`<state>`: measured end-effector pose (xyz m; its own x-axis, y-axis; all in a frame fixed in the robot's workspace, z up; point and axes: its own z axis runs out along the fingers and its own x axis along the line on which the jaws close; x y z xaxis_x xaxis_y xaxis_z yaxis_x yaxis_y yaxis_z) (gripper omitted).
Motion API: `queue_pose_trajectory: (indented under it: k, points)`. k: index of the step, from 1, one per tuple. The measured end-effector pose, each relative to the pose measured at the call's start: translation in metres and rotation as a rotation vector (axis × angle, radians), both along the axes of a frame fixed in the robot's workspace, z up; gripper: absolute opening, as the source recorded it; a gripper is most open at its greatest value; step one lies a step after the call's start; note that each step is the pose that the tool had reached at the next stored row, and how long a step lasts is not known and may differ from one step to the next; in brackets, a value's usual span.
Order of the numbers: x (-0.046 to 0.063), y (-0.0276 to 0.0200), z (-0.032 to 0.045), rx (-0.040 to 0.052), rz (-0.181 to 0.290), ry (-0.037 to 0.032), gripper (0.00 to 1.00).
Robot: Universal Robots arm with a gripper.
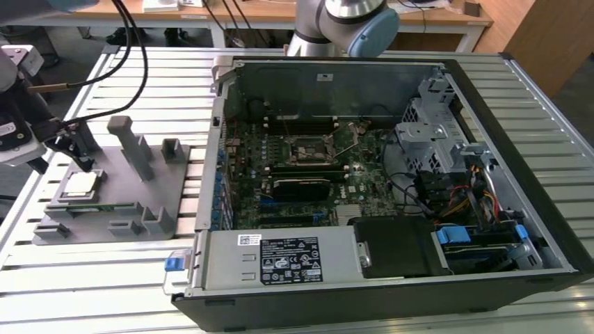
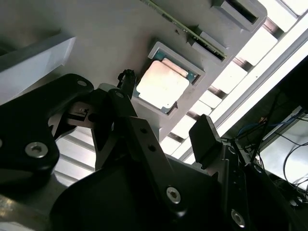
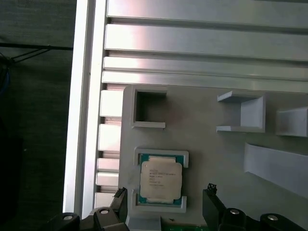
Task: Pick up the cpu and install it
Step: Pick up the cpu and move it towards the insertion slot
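Two black fingers (image 3: 120,203) of the claw (image 3: 165,192) stand wide apart in the first wrist view, one on each side of the cpu (image 3: 160,176) and clear of its edges. The gap between them is broader than the chip's pocket. In the second wrist view the claw (image 2: 166,108) hangs just above the cpu (image 2: 162,85), not touching it.

The cpu lies flat in a square raised-rim pocket of the grey tray (image 3: 207,154), silvery metal top facing up. It is close to square, so no long axis stands out. Its edges run parallel to the pocket walls and to the worktop's slats, and the line between the fingers runs along those slats.

Just beside the pocket, a long green memory stick (image 2: 192,30) sits on edge in a tray slot.

In the exterior view the claw (image 1: 74,149) hovers over the cpu (image 1: 81,183) at the tray's (image 1: 116,184) side towards the exterior view's left. The tray rests on the slatted aluminium worktop (image 1: 111,278).

Further towards the exterior view's right, an opened computer case (image 1: 325,83) lies on its side. Its motherboard socket (image 1: 304,148) has the metal frame raised. Beyond the case rises the arm's base (image 1: 343,21).
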<state>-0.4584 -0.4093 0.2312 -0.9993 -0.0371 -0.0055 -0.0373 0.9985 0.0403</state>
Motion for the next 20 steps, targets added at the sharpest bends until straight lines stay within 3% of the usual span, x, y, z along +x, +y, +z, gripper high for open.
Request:
queue_pose_trajectory:
  k: [20]
  points:
    - [0.000, 0.0016, -0.0250, 0.0000, 0.000, 0.0001, 0.72]
